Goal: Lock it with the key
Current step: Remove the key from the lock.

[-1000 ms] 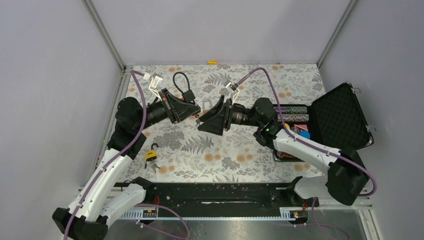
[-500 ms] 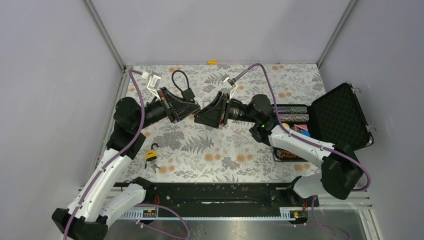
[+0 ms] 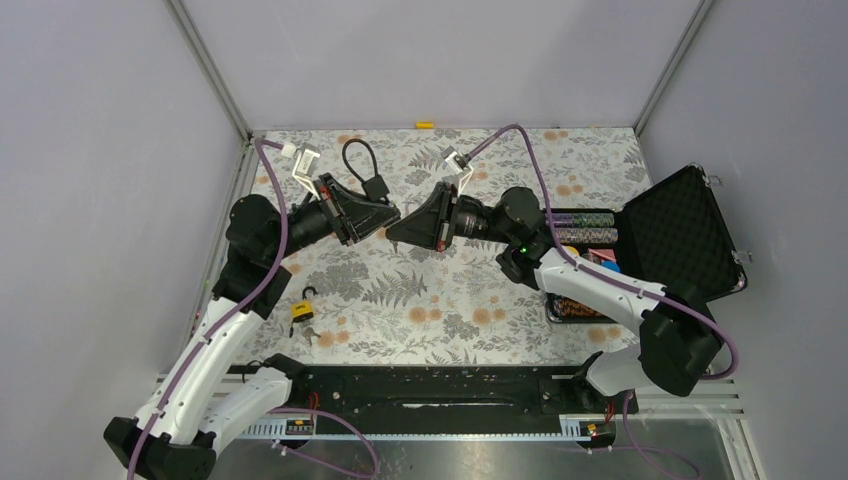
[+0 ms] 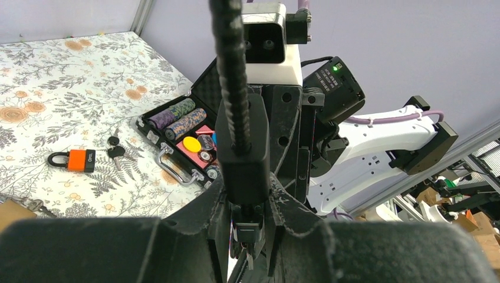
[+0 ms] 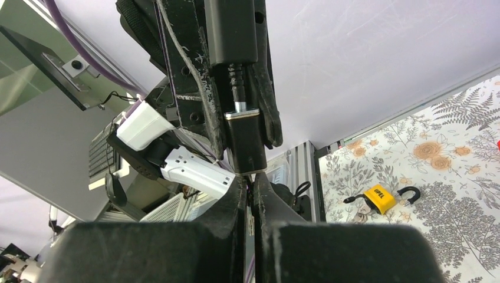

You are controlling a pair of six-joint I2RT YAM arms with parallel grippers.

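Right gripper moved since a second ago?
Yes. The right gripper has shifted left, away from the open case, and come up to the black cable lock held in the left gripper.

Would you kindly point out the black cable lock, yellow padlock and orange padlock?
Black cable lock (image 4: 242, 141): left wrist view, its body.
Yellow padlock (image 3: 300, 312): top external view, its body.
Orange padlock (image 4: 80, 160): left wrist view, its body.
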